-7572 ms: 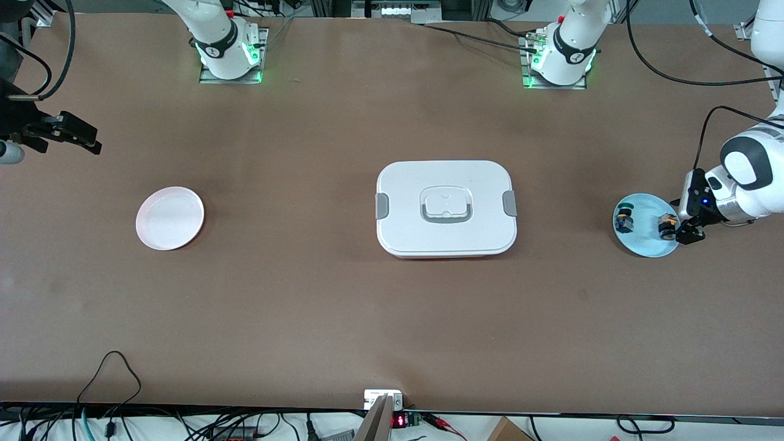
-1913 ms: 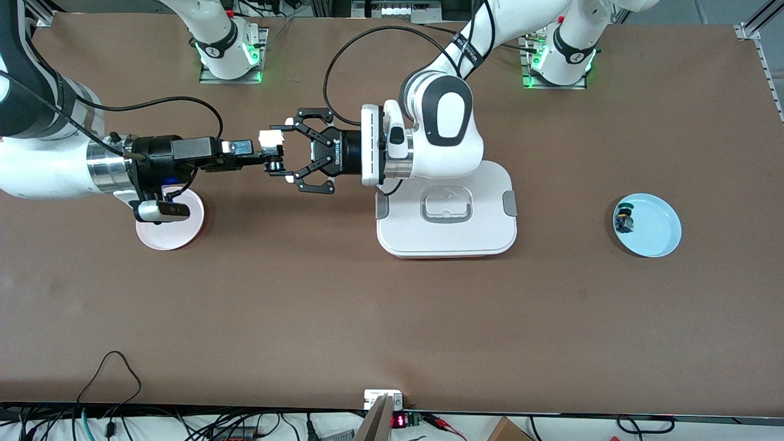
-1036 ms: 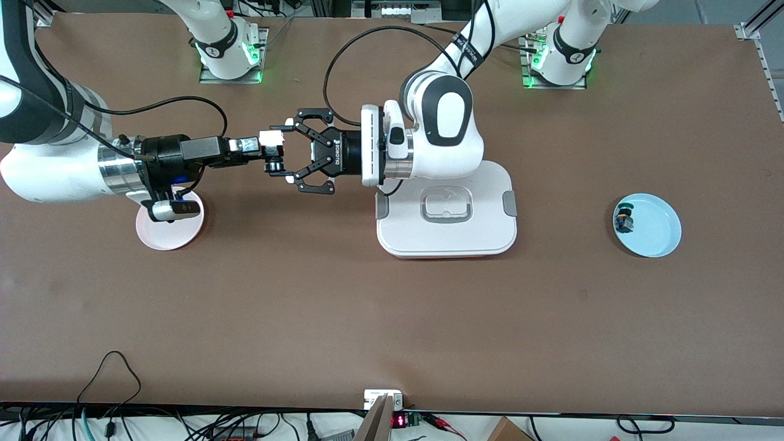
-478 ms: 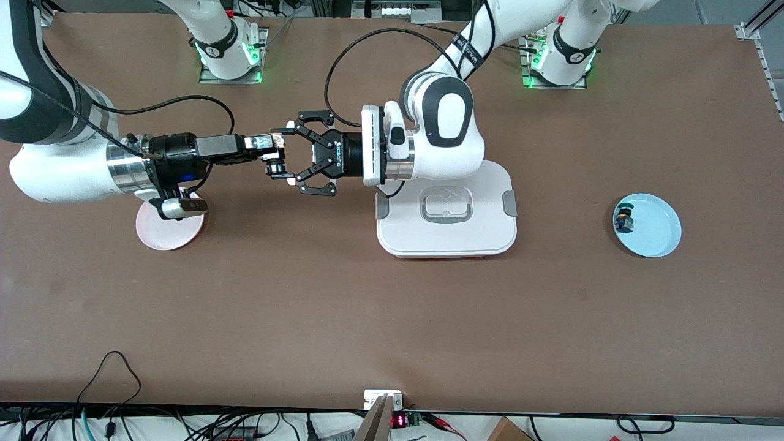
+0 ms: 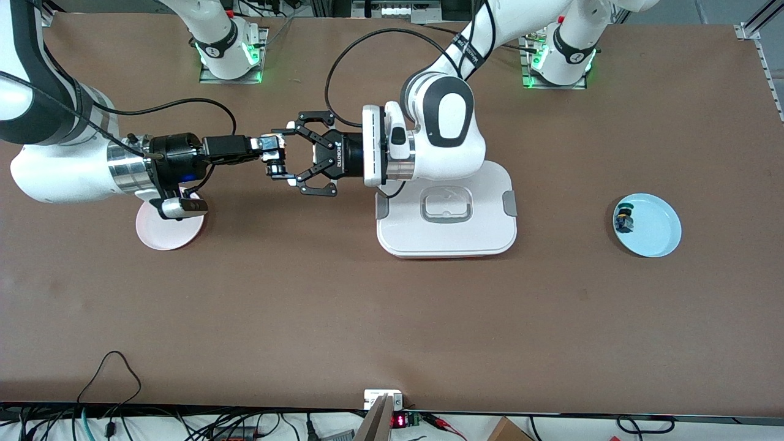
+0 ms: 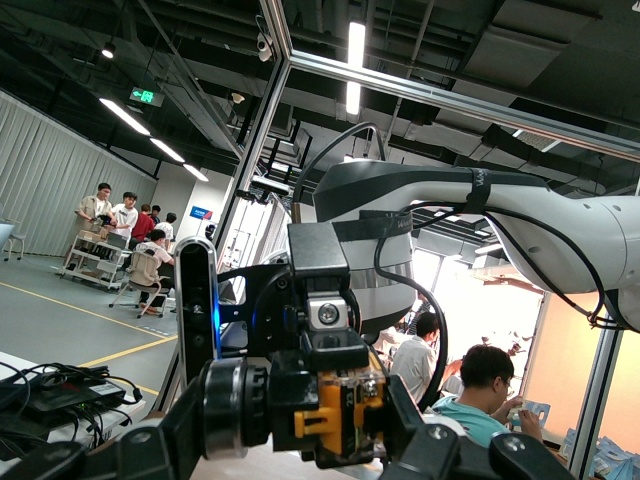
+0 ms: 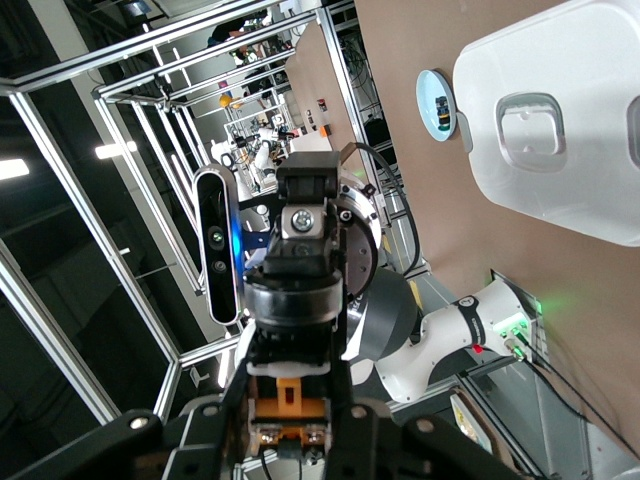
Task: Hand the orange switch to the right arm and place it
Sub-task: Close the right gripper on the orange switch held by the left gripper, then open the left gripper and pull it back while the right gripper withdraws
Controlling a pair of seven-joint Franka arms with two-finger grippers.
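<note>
The orange switch [image 5: 277,164] hangs in the air between the pink plate and the white box, held from both ends. My left gripper [image 5: 283,160], the black open-linkage one, is shut on it from the box's side. My right gripper [image 5: 271,153], slim and black with white pads, is shut on it from the pink plate's side. In the left wrist view the switch [image 6: 345,420] shows its yellow-orange body and silver collar between my left gripper's [image 6: 290,450] fingers. The right wrist view shows the switch [image 7: 290,410] clamped between my right gripper's [image 7: 290,432] fingers.
A white lidded box [image 5: 490,236] sits mid-table, partly under the left arm's wrist. A pink plate [image 5: 165,236] lies below the right arm's wrist. At the left arm's end a blue plate [image 5: 658,233] holds a small green-capped switch [image 5: 623,219].
The right gripper has slid in toward the left gripper and closed its fingers on the switch. The left gripper has come up and across from the blue plate, shut on the switch.
</note>
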